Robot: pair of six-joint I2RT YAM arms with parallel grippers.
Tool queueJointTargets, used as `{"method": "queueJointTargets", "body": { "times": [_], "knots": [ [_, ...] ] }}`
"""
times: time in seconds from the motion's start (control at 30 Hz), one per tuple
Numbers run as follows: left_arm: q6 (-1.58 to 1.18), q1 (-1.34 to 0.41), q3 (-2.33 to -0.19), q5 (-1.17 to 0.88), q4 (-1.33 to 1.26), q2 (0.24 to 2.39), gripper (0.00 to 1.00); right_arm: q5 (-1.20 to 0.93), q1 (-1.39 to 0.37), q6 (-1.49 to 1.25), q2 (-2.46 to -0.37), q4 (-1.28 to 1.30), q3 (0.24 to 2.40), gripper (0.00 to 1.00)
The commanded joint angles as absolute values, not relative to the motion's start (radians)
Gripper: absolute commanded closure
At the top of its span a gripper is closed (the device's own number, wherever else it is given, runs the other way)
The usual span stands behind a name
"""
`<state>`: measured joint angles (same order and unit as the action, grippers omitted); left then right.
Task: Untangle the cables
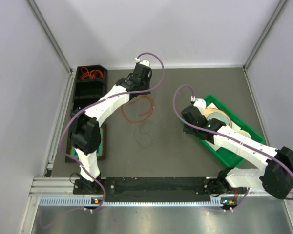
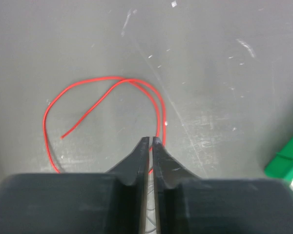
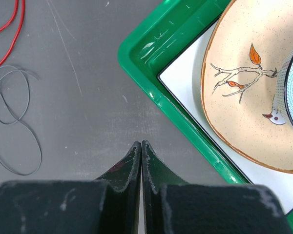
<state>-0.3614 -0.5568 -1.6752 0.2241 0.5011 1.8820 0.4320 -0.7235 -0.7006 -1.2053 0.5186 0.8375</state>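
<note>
A red cable (image 1: 153, 106) lies in a loose loop on the grey table, and a thin dark cable (image 1: 145, 132) lies in a smaller loop just in front of it. My left gripper (image 1: 136, 96) hovers over the red loop's far side. In the left wrist view the red cable (image 2: 107, 77) runs under the shut tips of the left gripper (image 2: 151, 139), lying flat. My right gripper (image 1: 187, 127) is shut and empty beside the tray. Its wrist view shows the right gripper (image 3: 140, 143) over bare table, with the dark cable (image 3: 39, 146) and the red cable (image 3: 20, 29) at left.
A green tray (image 1: 210, 146) with plates (image 3: 244, 97) stands at the right; its rim (image 3: 151, 83) is close to my right gripper. Black bins (image 1: 90, 90) stand at the far left, one holding orange cables (image 1: 91, 74). A dark green board (image 1: 105, 141) lies by the left arm.
</note>
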Motion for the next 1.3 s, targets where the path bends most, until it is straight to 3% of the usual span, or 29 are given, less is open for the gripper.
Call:
{"method": "queueJointTargets", "body": {
  "times": [0.0,0.1,0.2,0.47,0.67,0.83,1.27],
  "knots": [
    [-0.324,-0.546,-1.692,0.317,0.554,1.902,0.8,0.437,-0.718,-0.701,-1.172,0.503,0.842,1.0],
    [-0.362,-0.545,-1.733,0.313,0.598,1.959,0.65,0.431,-0.716,-0.7,-1.17,0.503,0.841,0.99],
    [-0.474,-0.545,-1.791,0.301,0.609,2.012,0.62,0.422,-0.718,-0.703,-1.172,0.496,0.835,0.94],
    [-0.78,-0.546,-1.962,0.449,0.695,2.202,0.63,0.422,-0.716,-0.689,-1.166,0.511,0.847,0.9],
    [-0.975,-0.543,-2.046,0.5,0.77,2.289,0.58,0.43,-0.716,-0.675,-1.154,0.52,0.848,0.88],
    [-1.046,-0.54,-2.12,0.538,0.799,2.345,0.54,0.425,-0.716,-0.67,-1.154,0.523,0.851,0.88],
    [-1.121,-0.519,-2.201,0.566,0.828,2.462,0.57,0.417,-0.716,-0.669,-1.149,0.515,0.83,0.87]
  ]
}}
